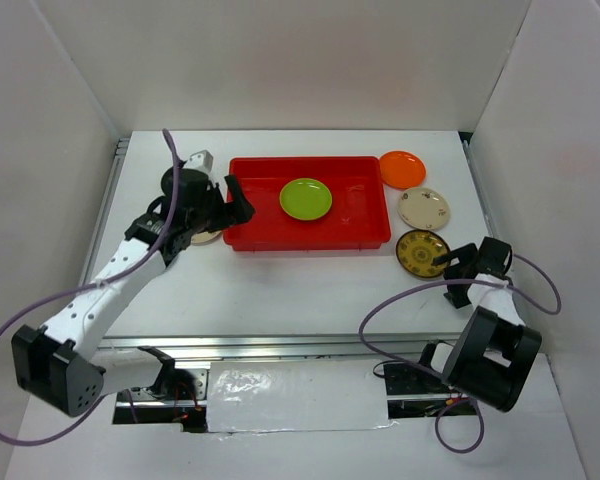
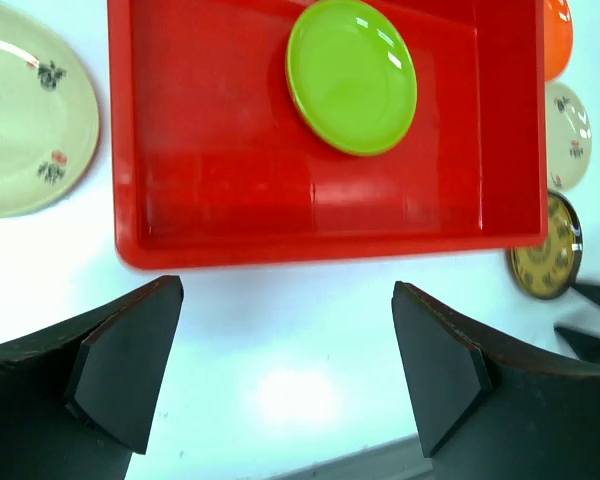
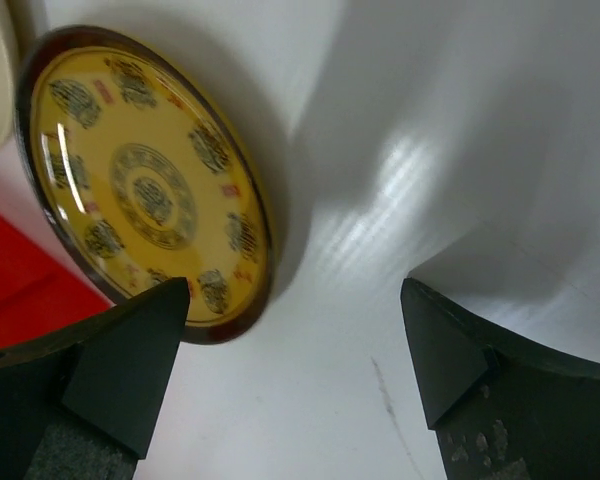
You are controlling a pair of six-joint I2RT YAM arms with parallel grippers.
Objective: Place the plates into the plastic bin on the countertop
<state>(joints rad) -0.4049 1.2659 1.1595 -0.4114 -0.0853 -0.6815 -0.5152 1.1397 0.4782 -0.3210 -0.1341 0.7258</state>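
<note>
We see the lime green plate (image 1: 306,198) lying inside the red bin (image 1: 280,241) on the white countertop (image 1: 280,290) — an orange plate (image 1: 402,168), a cream floral plate (image 1: 423,208) and a brown-yellow patterned plate (image 1: 421,252) sit just right of it. Our left gripper (image 2: 300,370) hovers at the bin's left end, jaws apart, empty; our right gripper (image 3: 300,370) — jaws likewise apart — is beside the patterned plate.

In the top view the left arm (image 1: 110,285) covers most of a cream plate (image 1: 209,237) and part of a black plate (image 1: 170,180). The left wrist view crops the orange plate (image 2: 558,35) and the far rim of the bin (image 2: 210,170). A finger (image 3: 130,370) of the right gripper (image 3: 295,290) hides the near rim of the yellow plate (image 3: 145,180), whose pattern is clear
</note>
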